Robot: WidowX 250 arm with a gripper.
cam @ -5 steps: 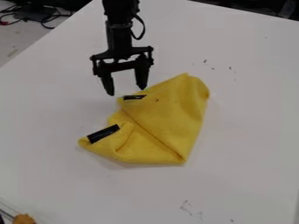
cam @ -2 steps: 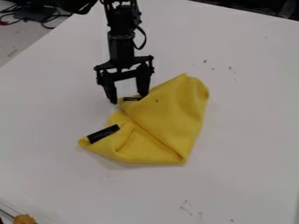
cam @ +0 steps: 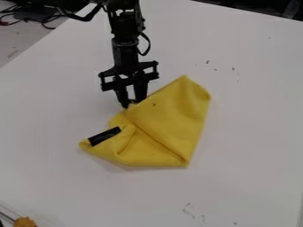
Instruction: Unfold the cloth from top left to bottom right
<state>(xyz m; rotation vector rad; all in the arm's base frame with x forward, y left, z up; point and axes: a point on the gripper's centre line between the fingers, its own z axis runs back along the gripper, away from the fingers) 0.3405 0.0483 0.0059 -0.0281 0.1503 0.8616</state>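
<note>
My gripper (cam: 132,103) points down at the upper left corner of the yellow cloth (cam: 168,117), its two fingers drawn close together on the corner that bears a dark tag. The cloth lies folded on the white table, with a diagonal crease across it. A second black tag (cam: 104,136) lies on the cloth's lower left corner. Most of the tag at the gripped corner is hidden by the fingertips.
The white table (cam: 254,119) surrounds the cloth. A small orange-brown object (cam: 25,222) sits at the lower left edge of the view. Black cables (cam: 44,20) lie beyond the table at the upper left.
My gripper has come down to the cloth's upper left corner, and its fingers have closed from wide apart onto it. The cloth's upper part has shifted slightly.
</note>
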